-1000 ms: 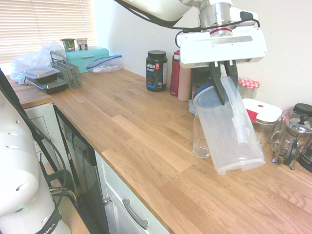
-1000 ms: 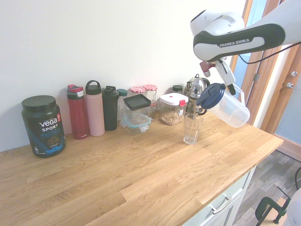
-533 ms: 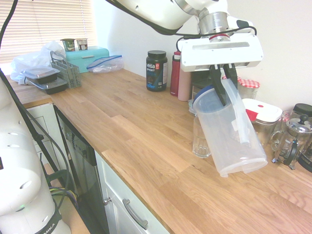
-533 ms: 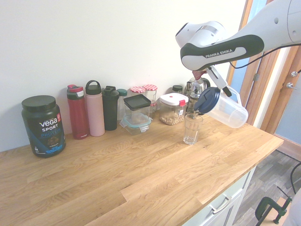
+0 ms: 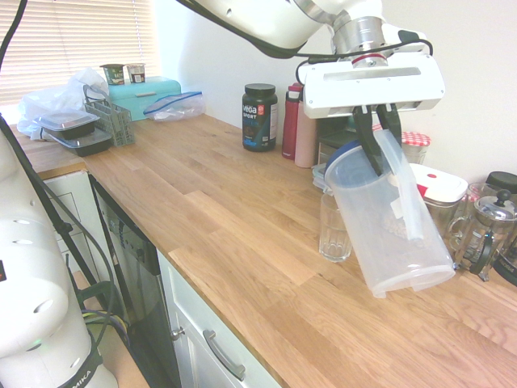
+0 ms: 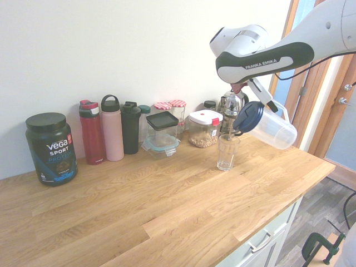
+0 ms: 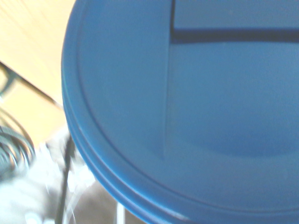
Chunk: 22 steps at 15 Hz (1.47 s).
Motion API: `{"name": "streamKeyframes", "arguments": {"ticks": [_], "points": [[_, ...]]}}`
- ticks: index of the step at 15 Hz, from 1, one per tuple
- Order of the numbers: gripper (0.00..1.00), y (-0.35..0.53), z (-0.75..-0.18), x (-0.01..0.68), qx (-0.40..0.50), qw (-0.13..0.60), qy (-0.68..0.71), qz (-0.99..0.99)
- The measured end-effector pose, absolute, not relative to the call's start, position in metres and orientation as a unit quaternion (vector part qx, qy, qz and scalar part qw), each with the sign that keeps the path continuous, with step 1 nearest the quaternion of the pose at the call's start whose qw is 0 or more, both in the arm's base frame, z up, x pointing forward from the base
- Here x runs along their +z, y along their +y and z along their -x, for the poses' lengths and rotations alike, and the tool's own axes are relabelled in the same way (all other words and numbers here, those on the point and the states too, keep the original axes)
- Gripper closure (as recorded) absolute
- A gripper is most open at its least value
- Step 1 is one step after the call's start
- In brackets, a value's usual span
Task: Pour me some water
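Note:
A clear plastic pitcher (image 5: 392, 222) with a blue lid (image 6: 248, 116) hangs tilted in the air, its lid end tipped toward a clear drinking glass (image 5: 334, 227) that stands upright on the wooden counter (image 5: 242, 234). My gripper (image 5: 377, 133) is shut on the pitcher's handle near the lid. In the second exterior view the pitcher (image 6: 270, 125) hovers just above and to the right of the glass (image 6: 227, 152). No water shows in the pitcher or in the glass. The blue lid (image 7: 187, 102) fills the wrist view.
Along the wall stand a black Vega tub (image 6: 51, 148), a red bottle (image 6: 91, 131), a pink bottle (image 6: 112, 127), a black bottle (image 6: 130, 127), lidded jars and food boxes (image 6: 204, 128), and a French press (image 5: 485, 230). A teal box (image 5: 145, 95) and trays sit at the far end.
The pitcher has shifted slightly away from the glass and tipped a little further toward level. The glass has not moved.

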State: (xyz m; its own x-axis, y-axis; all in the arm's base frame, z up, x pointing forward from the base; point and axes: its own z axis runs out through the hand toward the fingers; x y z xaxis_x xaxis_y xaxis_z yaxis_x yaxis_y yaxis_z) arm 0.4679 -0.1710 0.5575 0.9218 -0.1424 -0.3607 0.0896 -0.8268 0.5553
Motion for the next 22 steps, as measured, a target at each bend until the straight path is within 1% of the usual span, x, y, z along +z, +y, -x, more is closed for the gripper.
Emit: {"name": "streamKeyframes", "arguments": {"ticks": [4,6,9,13,16,18,22], "points": [[1.0,-0.226,-0.412,0.588,-0.152,0.182,-0.011,-0.971],[1.0,-0.246,-0.393,0.581,-0.121,0.121,-0.022,-0.985],[1.0,-0.257,-0.383,0.56,-0.087,0.039,-0.026,-0.995],[1.0,-0.255,-0.342,0.547,-0.048,-0.04,0.019,-0.998],[1.0,-0.23,-0.312,0.551,0.002,-0.068,0.054,-0.996],[1.0,-0.188,-0.304,0.543,0.036,-0.086,0.053,-0.994],[1.0,-0.082,-0.32,0.555,0.074,-0.133,-0.049,-0.987]]}}
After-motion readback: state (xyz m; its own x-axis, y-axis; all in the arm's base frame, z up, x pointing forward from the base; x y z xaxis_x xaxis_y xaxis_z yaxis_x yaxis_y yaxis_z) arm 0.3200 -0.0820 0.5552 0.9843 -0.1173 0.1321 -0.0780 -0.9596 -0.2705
